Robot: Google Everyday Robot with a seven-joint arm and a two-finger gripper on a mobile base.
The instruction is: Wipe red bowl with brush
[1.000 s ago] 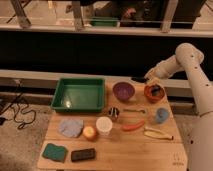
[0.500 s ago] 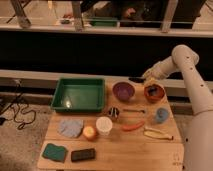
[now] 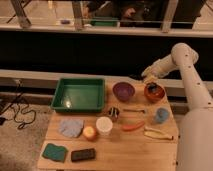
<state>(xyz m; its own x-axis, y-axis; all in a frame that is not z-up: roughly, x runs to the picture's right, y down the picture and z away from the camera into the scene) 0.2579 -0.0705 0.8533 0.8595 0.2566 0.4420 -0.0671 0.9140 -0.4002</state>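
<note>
The red bowl [image 3: 154,93] stands at the back right of the wooden table [image 3: 125,150], just right of the purple bowl [image 3: 123,91]. A dark slim shape lying in and across the red bowl's inside looks like the brush [image 3: 156,89]. My gripper [image 3: 148,78] hangs at the end of the white arm, just above the red bowl's back left rim. Whether it holds the brush cannot be made out.
A green tray [image 3: 65,102] fills the back left. In the middle are a white cup [image 3: 104,125], a small can [image 3: 113,112], a wiry utensil [image 3: 134,110], a carrot [image 3: 132,127] and a banana [image 3: 157,133]. A green sponge [image 3: 54,152] lies front left.
My gripper has shifted a little down and to the left, closer to the red bowl's rim. Everything else on the table has stayed put.
</note>
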